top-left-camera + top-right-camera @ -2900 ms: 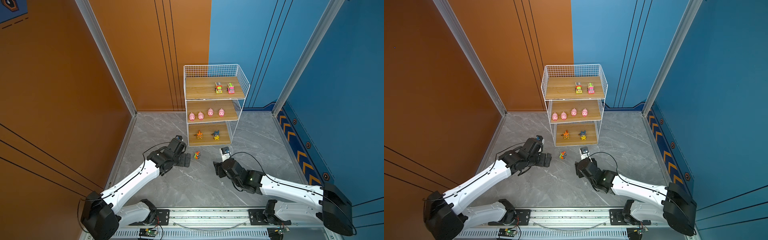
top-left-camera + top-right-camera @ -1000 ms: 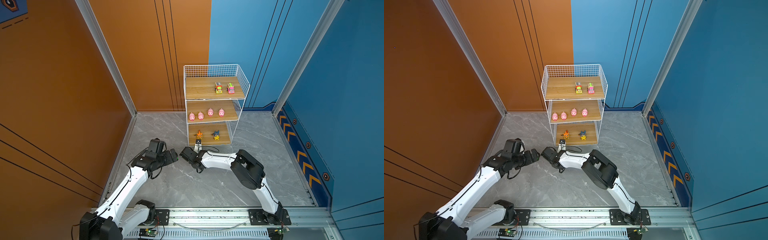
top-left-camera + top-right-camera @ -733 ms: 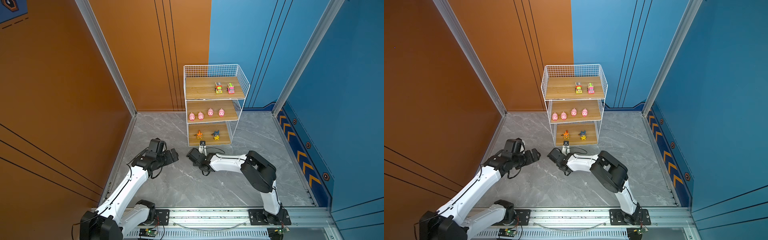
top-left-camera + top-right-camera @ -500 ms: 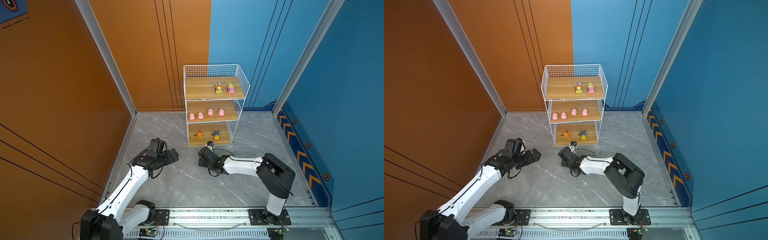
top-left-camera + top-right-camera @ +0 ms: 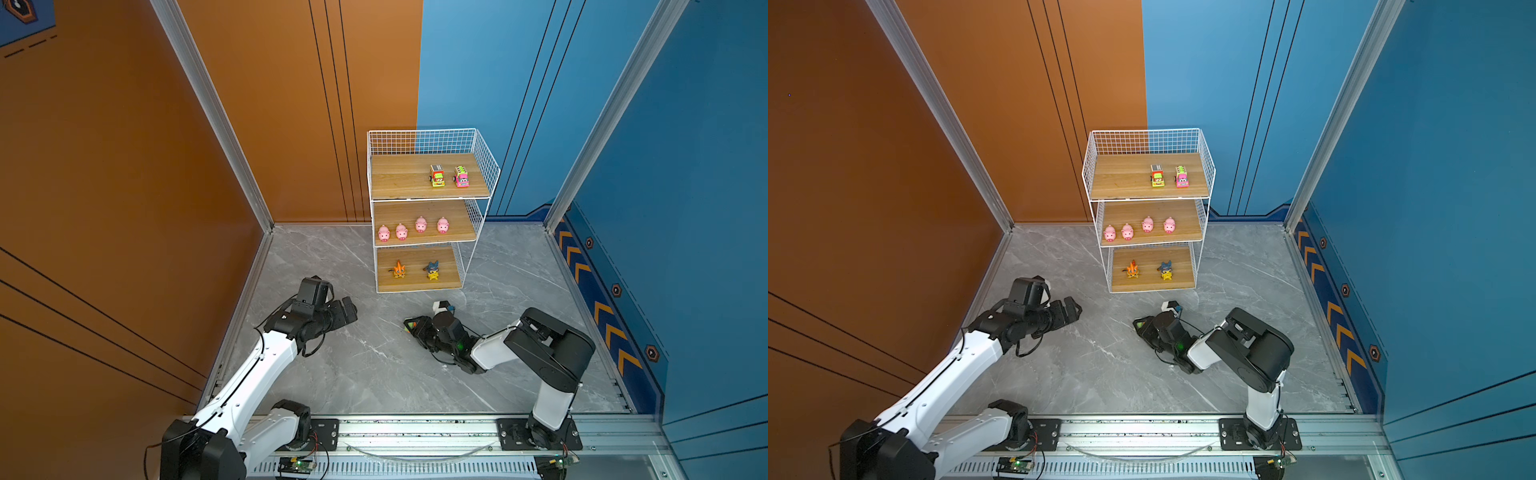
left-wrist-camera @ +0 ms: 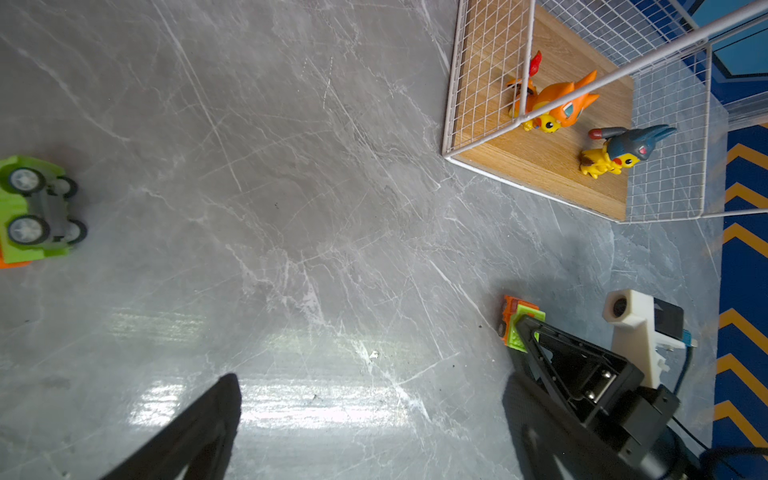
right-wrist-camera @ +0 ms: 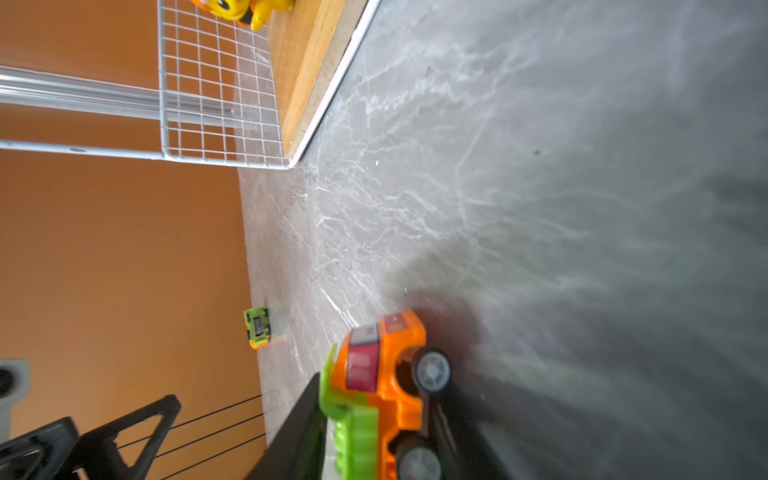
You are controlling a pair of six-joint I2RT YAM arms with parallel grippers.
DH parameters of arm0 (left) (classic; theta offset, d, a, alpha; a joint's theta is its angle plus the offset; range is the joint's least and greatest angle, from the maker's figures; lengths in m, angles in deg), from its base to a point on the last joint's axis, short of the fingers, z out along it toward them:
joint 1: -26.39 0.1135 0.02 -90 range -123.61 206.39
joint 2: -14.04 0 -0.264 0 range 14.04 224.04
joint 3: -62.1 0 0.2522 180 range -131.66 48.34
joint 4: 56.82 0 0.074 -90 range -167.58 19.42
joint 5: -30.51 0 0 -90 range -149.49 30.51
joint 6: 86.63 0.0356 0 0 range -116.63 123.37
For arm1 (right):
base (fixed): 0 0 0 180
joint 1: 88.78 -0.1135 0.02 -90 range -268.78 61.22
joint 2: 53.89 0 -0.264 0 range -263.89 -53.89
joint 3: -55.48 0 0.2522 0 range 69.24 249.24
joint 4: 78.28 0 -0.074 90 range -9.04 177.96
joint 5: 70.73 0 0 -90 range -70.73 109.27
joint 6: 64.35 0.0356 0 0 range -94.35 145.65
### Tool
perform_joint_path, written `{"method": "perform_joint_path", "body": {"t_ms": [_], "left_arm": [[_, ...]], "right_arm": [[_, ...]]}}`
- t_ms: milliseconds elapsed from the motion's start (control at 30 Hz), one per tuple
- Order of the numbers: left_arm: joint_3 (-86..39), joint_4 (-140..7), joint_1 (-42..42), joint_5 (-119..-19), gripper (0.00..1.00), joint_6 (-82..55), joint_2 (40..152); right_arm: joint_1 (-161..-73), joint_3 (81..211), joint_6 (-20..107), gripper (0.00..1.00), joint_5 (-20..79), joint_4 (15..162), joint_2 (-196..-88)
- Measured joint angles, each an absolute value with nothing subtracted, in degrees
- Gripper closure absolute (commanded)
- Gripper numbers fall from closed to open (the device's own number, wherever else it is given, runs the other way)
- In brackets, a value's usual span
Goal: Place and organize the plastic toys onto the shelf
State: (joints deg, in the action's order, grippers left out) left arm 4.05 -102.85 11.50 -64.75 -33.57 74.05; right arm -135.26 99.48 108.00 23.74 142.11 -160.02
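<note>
Fingers of the right gripper pinch an orange car near the shelf. Left gripper gapes wide, empty.

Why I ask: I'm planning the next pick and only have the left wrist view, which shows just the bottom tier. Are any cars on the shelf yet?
Observer: Two. The yellow car and the pink car stand side by side, to the right on the top board of the shelf.
Operator: And the pigs?
Observer: The four pink pigs stand in a row on the middle board.
Operator: Is the toy at the right hand gripped?
Observer: The right wrist view, though blurred, shows the orange car between the fingers of the right hand. It looks gripped.
</note>
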Motion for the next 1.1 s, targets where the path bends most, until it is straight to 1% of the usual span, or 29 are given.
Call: {"method": "perform_joint_path", "body": {"t_ms": [133, 333, 467, 667, 800, 933, 1000, 1100], "left_arm": [[4.05, -102.87, 11.50, -64.75, 0.01, -33.57, 74.05], [4.05, -102.87, 11.50, -64.75, 0.00, -33.57, 74.05], [4.05, -102.87, 11.43, -64.75, 0.01, -33.57, 74.05], [4.05, -102.87, 11.43, -64.75, 0.00, -33.57, 74.05], [4.05, -102.87, 11.32, -64.75, 0.01, -33.57, 74.05], [4.05, -102.83, 11.04, -64.72, 0.00, -33.57, 74.05], [4.05, -102.77, 10.51, -64.70, 0.00, -33.55, 74.09], [3.74, -102.81, 9.79, -64.70, 0.01, -33.27, 74.31]], "right_arm": [[-134.43, 96.35, 113.66, 0.54, 23.58, 151.47, -162.40], [-134.13, 93.07, 117.68, 0.50, 22.38, 155.75, -162.03], [-133.99, 91.79, 118.10, 0.47, 21.22, 151.25, -158.21], [-132.60, 90.95, 116.30, 0.46, 18.69, 137.98, -149.77], [-131.04, 91.19, 109.66, 0.44, 15.82, 124.69, -142.10], [-131.13, 95.35, 96.98, 0.42, 12.28, 109.81, -135.26], [-131.70, 97.91, 90.21, 0.41, 10.58, 104.98, -132.79], [-132.79, 99.96, 81.33, 0.41, 8.81, 101.63, -131.21]]}}
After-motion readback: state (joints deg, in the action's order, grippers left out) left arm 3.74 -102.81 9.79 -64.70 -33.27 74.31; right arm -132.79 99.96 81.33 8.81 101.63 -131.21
